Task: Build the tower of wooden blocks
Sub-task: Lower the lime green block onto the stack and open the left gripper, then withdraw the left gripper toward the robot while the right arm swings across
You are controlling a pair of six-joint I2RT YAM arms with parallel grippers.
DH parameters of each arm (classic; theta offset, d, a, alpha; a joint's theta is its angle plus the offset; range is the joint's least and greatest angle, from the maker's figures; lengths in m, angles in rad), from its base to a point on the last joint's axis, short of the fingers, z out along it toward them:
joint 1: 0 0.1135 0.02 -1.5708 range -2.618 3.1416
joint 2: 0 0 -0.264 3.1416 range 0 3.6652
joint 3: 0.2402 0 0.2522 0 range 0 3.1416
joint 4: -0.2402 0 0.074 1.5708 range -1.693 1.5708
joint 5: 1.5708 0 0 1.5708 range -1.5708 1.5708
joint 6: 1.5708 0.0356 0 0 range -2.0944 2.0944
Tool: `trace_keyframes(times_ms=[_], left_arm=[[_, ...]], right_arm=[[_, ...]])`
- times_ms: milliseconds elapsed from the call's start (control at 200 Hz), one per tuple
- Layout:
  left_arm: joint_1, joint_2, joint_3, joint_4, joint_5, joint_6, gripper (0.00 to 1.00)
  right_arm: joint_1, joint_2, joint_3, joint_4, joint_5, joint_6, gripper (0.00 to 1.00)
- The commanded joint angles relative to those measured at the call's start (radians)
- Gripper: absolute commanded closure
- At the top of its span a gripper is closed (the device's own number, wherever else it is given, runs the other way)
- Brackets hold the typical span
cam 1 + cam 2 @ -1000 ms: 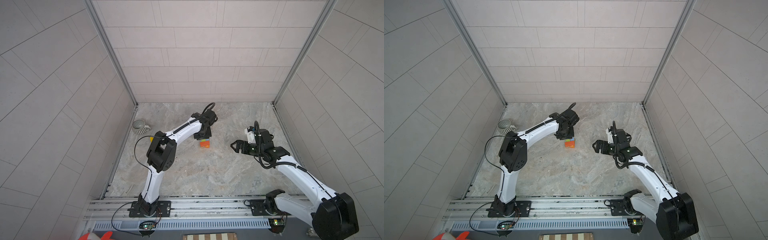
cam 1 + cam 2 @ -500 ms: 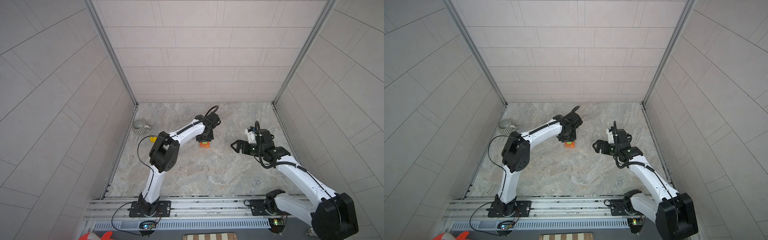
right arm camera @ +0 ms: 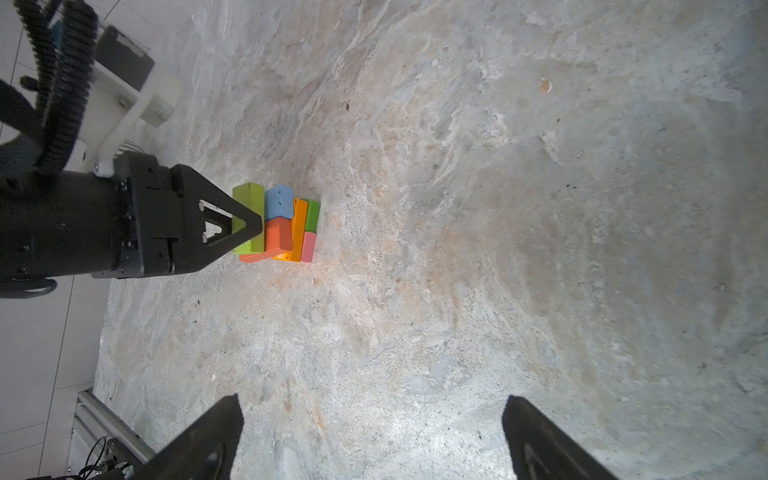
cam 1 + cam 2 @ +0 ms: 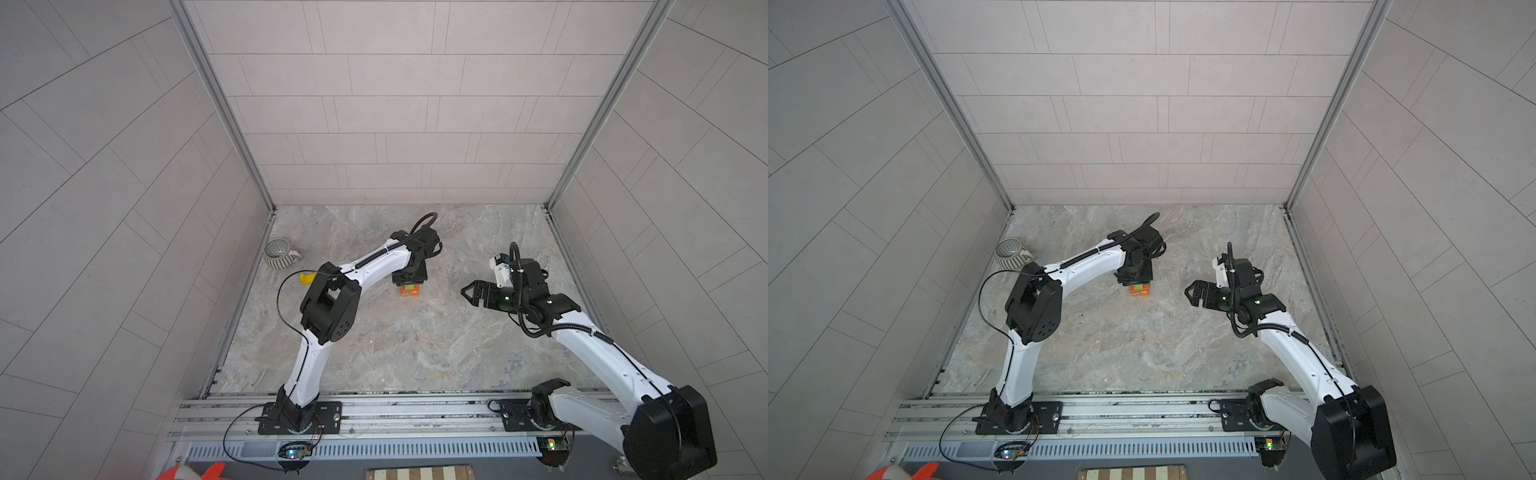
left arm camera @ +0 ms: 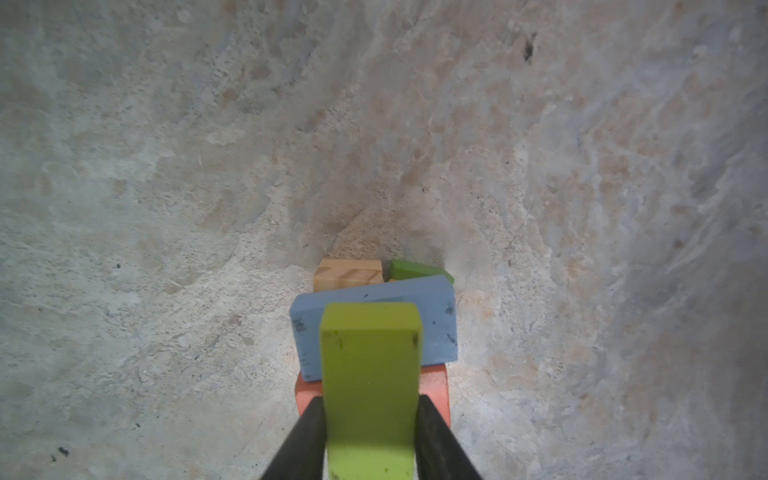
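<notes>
Left gripper: jaws narrow, set against both sides of the lime-green block. The block lies over the blue block, topping the wood block tower at mid-floor. Right gripper: jaws wide, empty, well apart on the tower's right. Yellow arch piece lies apart, near the grey mug.

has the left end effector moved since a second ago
Yes. In both top views the left end effector has shifted away from the mug, down over the wood block tower.
</notes>
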Motion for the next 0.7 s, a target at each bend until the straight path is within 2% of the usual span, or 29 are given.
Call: trace_keyframes(times_ms=[0,210,295,375,515,595,696], left_arm=[[-0.007,0.010,0.021,-0.013,-0.009,0.002,0.49],[-0.009,-0.044,0.018,-0.027,-0.047,0.023,0.33],[-0.006,-0.114,-0.007,-0.029,-0.083,0.047,0.26],[0.001,-0.208,-0.058,-0.023,-0.124,0.059,0.15],[0.038,-0.447,-0.250,0.036,-0.186,0.102,0.03],[0.089,-0.601,-0.388,0.096,-0.179,0.090,0.00],[0.176,-0.813,-0.578,0.191,-0.135,0.077,0.00]], right_arm=[[-0.006,-0.020,-0.013,0.014,-0.009,-0.005,0.01],[-0.007,-0.051,-0.008,0.001,0.009,-0.031,0.01],[-0.006,-0.069,0.009,-0.028,0.037,-0.048,0.00],[-0.004,-0.070,0.027,-0.047,0.055,-0.059,0.01],[0.029,-0.032,0.064,-0.052,0.070,-0.067,0.00],[0.082,0.015,0.106,-0.051,0.125,-0.070,0.01],[0.183,0.122,0.192,-0.038,0.195,-0.064,0.08]])
